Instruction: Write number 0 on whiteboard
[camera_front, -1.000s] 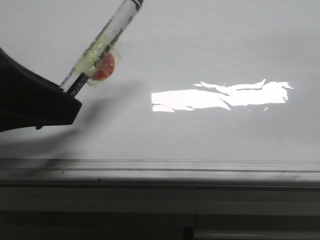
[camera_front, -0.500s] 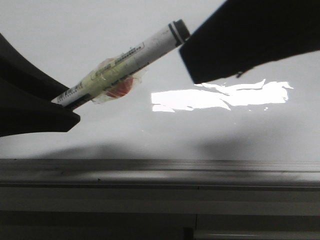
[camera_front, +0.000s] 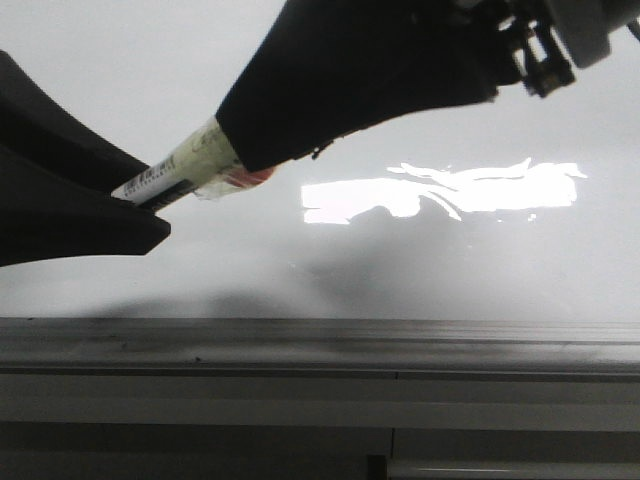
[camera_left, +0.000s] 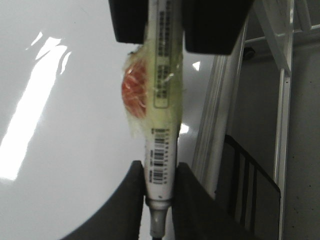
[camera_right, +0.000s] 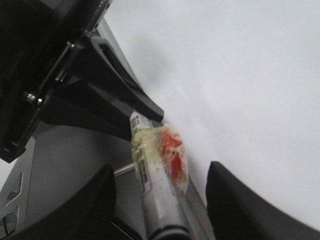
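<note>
While the left hand (camera_left: 159, 170) is pinching the marker (camera_left: 161, 115) over the whiteboard (camera_front: 450, 270), the right hand (camera_right: 160, 200) is straddling its far end, fingers spread.

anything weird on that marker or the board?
Yes: the marker has yellowish tape wrapped round its barrel with a red-orange lump stuck under it on one side. It is held in the left pincer, with the right pincer open around its other end. The whiteboard shows only glare.

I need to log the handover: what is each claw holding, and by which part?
The left claw clamps the marker at its barcoded end. The right claw straddles the other end, its fingers apart, not gripping it. The whiteboard bears no mark.
</note>
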